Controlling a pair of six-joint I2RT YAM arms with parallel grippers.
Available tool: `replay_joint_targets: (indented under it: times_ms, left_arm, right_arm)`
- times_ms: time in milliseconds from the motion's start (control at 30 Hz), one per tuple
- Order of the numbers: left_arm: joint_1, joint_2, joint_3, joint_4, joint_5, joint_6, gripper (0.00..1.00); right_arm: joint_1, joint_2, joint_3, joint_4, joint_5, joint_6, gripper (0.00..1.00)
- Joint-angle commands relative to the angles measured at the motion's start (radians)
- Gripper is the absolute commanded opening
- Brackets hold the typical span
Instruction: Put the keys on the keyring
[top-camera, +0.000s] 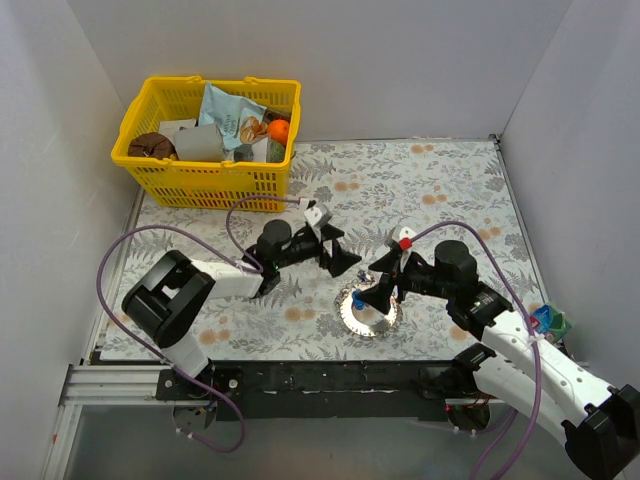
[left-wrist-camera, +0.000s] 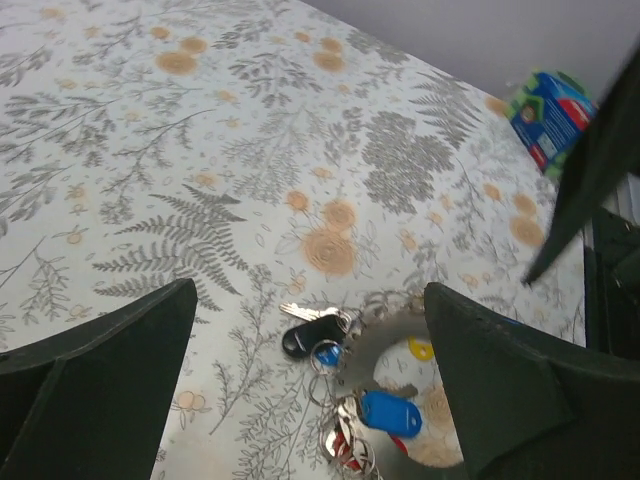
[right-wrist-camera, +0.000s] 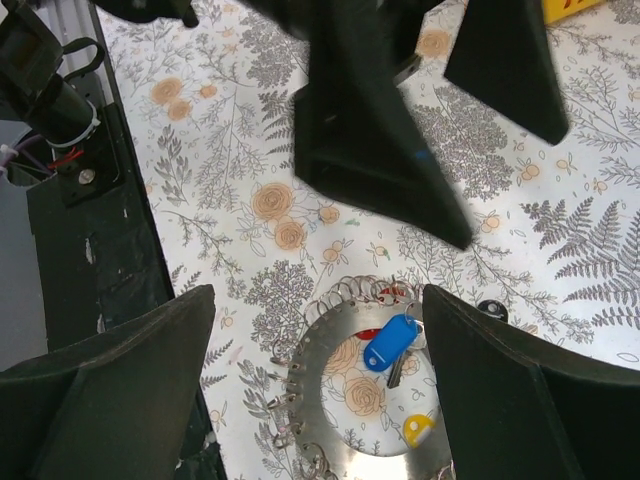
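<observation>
Your left arm (top-camera: 215, 278) and right arm (top-camera: 525, 350) pair white shells with black joints; purple cables (top-camera: 165, 228) loop alongside, and the fingers (right-wrist-camera: 100, 390) are matte black wedges.

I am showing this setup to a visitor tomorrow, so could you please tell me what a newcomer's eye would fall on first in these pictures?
The bright yellow basket, stuffed with packets, stands out at the far left corner of the table. Nearer, at front centre, lies the shiny scalloped keyring with blue-capped keys on it. The right hand hangs open just over it, the left hand open beside it.
</observation>
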Motion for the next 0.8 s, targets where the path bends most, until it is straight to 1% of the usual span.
replay_joint_targets:
  times_ms: [0, 33, 67, 100, 133, 167, 233, 300, 367, 400, 467, 567, 667, 767]
  left_arm:
    - [0.0, -0.064, 0.232, -0.571, -0.231, -0.094, 0.98]
    - [0.0, -0.068, 0.254, -0.621, -0.289, -0.092, 0.98]
    - [0.0, -0.076, 0.263, -0.681, -0.344, -0.115, 0.98]
    - [0.0, -0.082, 0.277, -0.706, -0.396, -0.146, 0.98]
    - [-0.002, -0.085, 0.283, -0.728, -0.501, -0.18, 0.98]
    - [0.0, -0.087, 0.294, -0.77, -0.56, -0.197, 0.98]
    - [0.0, -0.084, 0.335, -0.833, -0.667, -0.221, 0.98]
    - [0.0, -0.079, 0.352, -0.899, -0.723, -0.233, 0.98]
    - [0.0, -0.082, 0.352, -0.926, -0.769, -0.24, 0.98]
    - [0.0, -0.087, 0.344, -0.926, -0.775, -0.241, 0.98]
    - [0.0, -0.107, 0.315, -0.921, -0.792, -0.243, 0.98]
    - [0.0, -0.136, 0.283, -0.91, -0.789, -0.243, 0.98]
    - [0.0, -0.159, 0.257, -0.903, -0.789, -0.243, 0.98]
    - [0.0, -0.179, 0.238, -0.89, -0.806, -0.243, 0.98]
  right_arm:
    - [0.002, 0.004, 0.058, 0.024, 0.006, -0.008, 0.92]
    - [0.002, 0.006, 0.058, 0.027, 0.008, -0.006, 0.92]
    - [0.002, 0.006, 0.06, 0.03, 0.011, -0.008, 0.92]
    - [0.002, 0.007, 0.063, 0.03, 0.029, -0.006, 0.92]
    - [0.002, 0.009, 0.063, 0.03, 0.044, 0.003, 0.92]
    - [0.002, 0.013, 0.063, 0.03, 0.058, 0.003, 0.92]
    - [0.002, 0.021, 0.064, 0.027, 0.124, 0.012, 0.93]
    - [0.002, 0.038, 0.067, 0.023, 0.216, 0.035, 0.93]
    - [0.002, 0.049, 0.076, 0.016, 0.265, 0.046, 0.95]
    - [0.002, 0.05, 0.078, 0.018, 0.317, 0.058, 0.95]
    - [0.002, 0.055, 0.079, 0.018, 0.374, 0.072, 0.95]
    - [0.002, 0.053, 0.076, 0.01, 0.518, 0.097, 0.96]
    - [0.002, 0.056, 0.073, 0.003, 0.606, 0.118, 0.98]
    - [0.002, 0.066, 0.067, 0.004, 0.633, 0.124, 0.98]
